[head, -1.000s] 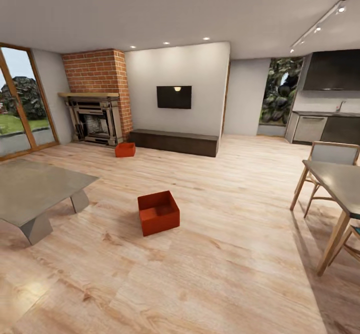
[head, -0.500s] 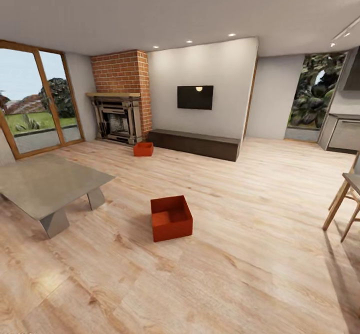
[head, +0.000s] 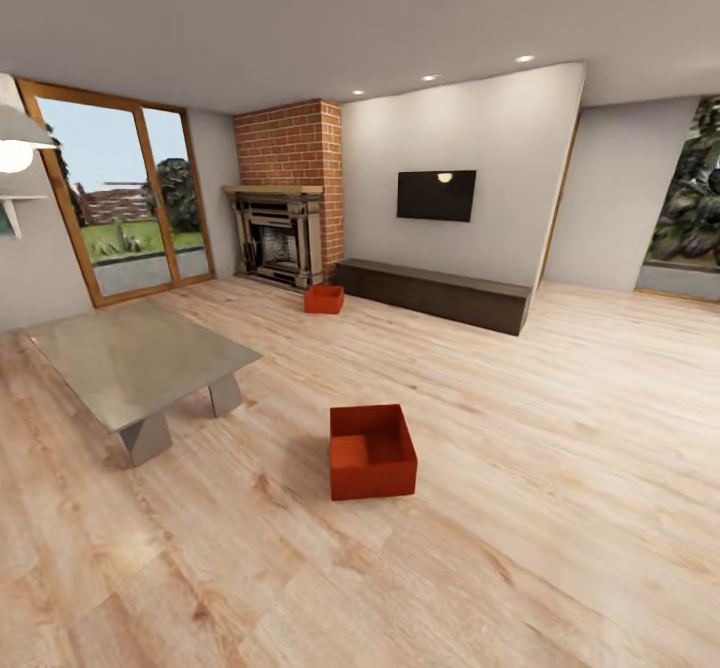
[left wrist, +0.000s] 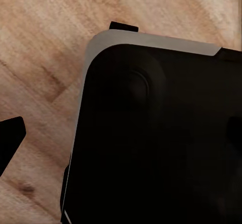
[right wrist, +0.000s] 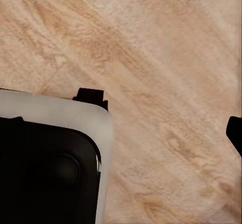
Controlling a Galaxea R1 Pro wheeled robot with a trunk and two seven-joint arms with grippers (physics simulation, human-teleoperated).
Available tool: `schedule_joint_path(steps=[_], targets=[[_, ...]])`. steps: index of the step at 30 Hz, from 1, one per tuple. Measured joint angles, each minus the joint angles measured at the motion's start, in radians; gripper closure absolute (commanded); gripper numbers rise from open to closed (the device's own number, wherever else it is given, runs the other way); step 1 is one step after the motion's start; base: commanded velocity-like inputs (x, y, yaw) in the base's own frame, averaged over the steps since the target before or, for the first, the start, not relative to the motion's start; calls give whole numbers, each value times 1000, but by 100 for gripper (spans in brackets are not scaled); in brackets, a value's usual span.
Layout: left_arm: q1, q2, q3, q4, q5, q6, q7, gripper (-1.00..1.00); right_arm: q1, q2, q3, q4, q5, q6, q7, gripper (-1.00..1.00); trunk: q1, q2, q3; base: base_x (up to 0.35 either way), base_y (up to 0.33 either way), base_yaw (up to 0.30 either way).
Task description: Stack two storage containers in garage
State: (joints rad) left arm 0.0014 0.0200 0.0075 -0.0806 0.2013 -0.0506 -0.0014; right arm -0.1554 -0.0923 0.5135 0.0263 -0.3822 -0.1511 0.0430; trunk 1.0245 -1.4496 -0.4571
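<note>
Everything in the head view has slid rightward against half a second ago, which reads as the camera swinging left, not the furniture moving: the glass doors (head: 125, 208) now show more fully, and the chair legs have dropped out at the right. Take the brick fireplace (head: 285, 198) as the landmark. One storage container (head: 323, 298) sits on the wood-plank floor (head: 560, 468) just beside the fireplace's hearth, at the near end of the long dark bench (head: 435, 293). The other container (head: 371, 451) stands well apart from the fireplace, out in the open floor towards the robot, with the low grey table (head: 140, 358) between it and the glass doors. Both are orange-red, open-topped and empty. My reading is that the job is at its first step, the approach, with neither container picked up. The next move calls for driving up to the nearer container and squaring to it before reaching. Each wrist view looks down at plank floor past the robot's dark base (left wrist: 161, 133); whether either gripper is open or closed I cannot tell.
</note>
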Motion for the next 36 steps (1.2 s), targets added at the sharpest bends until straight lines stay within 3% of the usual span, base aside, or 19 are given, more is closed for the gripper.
schedule_joint_path(steps=[11, 36], targets=[[0, -2, 0, 0, 0, 4, 0, -100, 0, 0, 0, 0, -1, 0, 0, -100, 0, 0, 0, 305, -105, 242], [0, 0, 0, 0, 1, 5, 1, -100, 0, -2, 0, 0, -2, 1, 0, -100, 0, 0, 0, 305, -121, 6]])
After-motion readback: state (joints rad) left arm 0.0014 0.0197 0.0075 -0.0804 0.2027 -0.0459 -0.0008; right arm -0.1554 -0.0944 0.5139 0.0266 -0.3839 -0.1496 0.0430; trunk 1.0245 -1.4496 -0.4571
